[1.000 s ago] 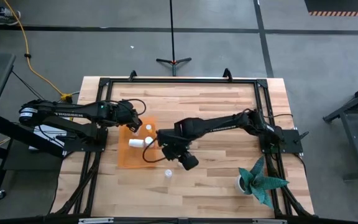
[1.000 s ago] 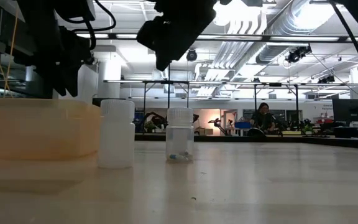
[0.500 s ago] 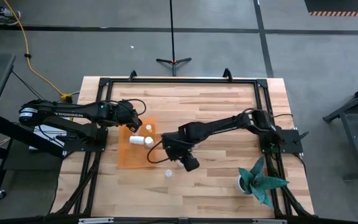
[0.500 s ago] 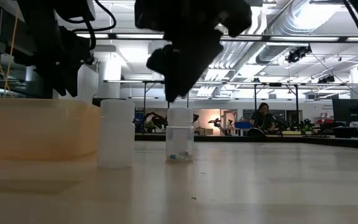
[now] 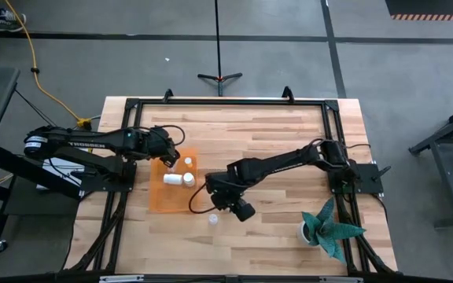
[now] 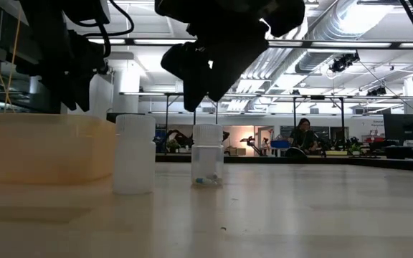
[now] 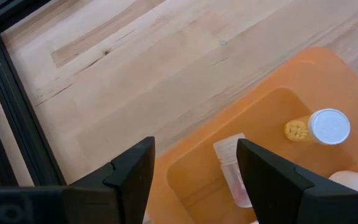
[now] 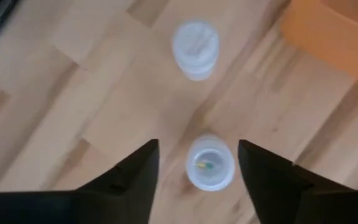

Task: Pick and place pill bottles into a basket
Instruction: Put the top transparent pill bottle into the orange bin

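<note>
- High view: basket (image 5: 157, 200) sits left of table centre, at about 9 o'clock from the right gripper (image 5: 225, 198).
- Done: four bottles are inside the basket. One stands upright (image 5: 188, 163) at the far edge; two (image 5: 171, 179) (image 5: 187, 178) sit mid-basket, one of them lying on its side; the fourth lies by the left gripper.
- Left: two bottles are on the table, outside the basket. One (image 5: 212, 218) shows at about 7 o'clock from the right gripper; the other is hidden under that arm here.
- Low view: both table bottles stand upright, the near one (image 6: 134, 153) just beside the basket wall (image 6: 45, 147), the far one (image 6: 207, 155) apart from it.
- Right wrist view: right gripper (image 8: 195, 167) hovers above one table bottle (image 8: 209, 169), fingers spread wide on either side, holding nothing. The second bottle (image 8: 195, 41) lies ahead of it.
- Left wrist view: left gripper (image 7: 194, 163) hangs over the basket's far-left corner, fingers wide apart and empty.
- Judgement: task is roughly two-thirds complete; the grasp on the fifth bottle is not yet made.
</note>
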`<action>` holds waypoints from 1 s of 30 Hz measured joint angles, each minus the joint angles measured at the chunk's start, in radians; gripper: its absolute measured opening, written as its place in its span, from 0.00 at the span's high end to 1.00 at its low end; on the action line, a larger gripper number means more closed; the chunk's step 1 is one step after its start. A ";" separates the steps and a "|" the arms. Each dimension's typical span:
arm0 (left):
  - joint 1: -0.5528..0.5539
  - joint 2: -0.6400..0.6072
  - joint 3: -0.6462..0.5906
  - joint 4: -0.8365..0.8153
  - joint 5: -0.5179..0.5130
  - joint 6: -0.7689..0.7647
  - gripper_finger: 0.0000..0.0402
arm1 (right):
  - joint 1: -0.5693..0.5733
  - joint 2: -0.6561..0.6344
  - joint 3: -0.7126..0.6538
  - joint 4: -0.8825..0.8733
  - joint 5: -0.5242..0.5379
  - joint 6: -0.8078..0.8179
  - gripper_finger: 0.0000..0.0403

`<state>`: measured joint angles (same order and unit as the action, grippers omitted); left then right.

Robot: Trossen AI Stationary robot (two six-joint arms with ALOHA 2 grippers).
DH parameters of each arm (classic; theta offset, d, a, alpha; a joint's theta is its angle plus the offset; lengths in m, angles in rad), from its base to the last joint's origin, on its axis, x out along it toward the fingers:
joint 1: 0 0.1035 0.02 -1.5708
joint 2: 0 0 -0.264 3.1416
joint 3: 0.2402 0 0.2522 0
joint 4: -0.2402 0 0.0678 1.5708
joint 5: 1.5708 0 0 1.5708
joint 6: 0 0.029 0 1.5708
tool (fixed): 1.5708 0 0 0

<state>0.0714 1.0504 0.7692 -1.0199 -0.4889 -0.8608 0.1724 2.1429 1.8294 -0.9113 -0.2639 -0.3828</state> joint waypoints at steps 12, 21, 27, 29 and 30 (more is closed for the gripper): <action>0.000 0.000 0.000 0.000 0.000 0.000 0.35 | 0.006 0.009 -0.112 0.101 0.115 0.027 0.35; 0.000 0.000 0.000 0.001 -0.002 0.000 0.35 | 0.007 0.008 -0.111 0.124 0.098 0.063 0.43; 0.000 0.000 0.000 0.001 -0.009 0.002 0.35 | 0.007 0.008 -0.111 0.121 0.099 0.066 0.60; 0.000 0.000 0.000 0.007 -0.023 0.019 0.35 | 0.006 0.008 -0.111 0.117 0.098 0.066 0.67; 0.000 0.000 0.000 0.009 -0.029 0.026 0.35 | 0.004 0.007 -0.111 0.114 0.098 0.066 0.70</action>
<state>0.0711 1.0504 0.7692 -1.0104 -0.5179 -0.8347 0.1769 2.1502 1.7187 -0.7975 -0.1661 -0.3167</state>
